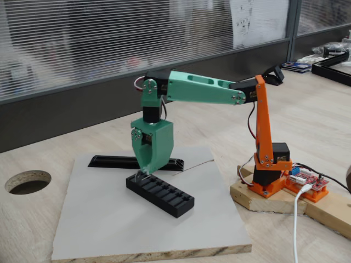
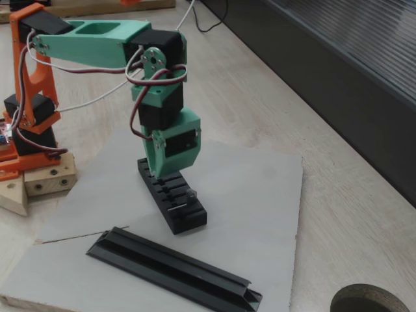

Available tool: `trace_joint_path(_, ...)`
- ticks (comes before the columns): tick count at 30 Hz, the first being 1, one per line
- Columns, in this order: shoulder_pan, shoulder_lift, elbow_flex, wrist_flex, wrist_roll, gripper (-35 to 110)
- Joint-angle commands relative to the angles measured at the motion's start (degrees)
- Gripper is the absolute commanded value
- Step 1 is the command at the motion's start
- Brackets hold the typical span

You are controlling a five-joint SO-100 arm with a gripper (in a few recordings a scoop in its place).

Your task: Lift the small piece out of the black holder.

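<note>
Piece (image 2: 191, 193) is thin, light, slippery: pinch its upstanding edge above the holder (image 2: 172, 200). The gripper (image 1: 143, 171) jaws are almost closed.

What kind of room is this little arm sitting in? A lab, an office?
Probably an office or workshop used for tinkering: a long wooden desk with a cable hole, a window with blinds, and an exposed circuit board wired beside the arm's base.

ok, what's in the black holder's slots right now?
In a fixed view, a small silvery piece sticks up near one end of the black holder. The gripper leaves the slots at the other end in view.
</note>
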Motion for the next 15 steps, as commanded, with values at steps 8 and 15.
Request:
trace_joint_path(8,-0.88,1.14,-2.72,0.44,0.70,7)
trace_joint_path(15,-0.70,0.00,-13.45,0.44,0.70,7)
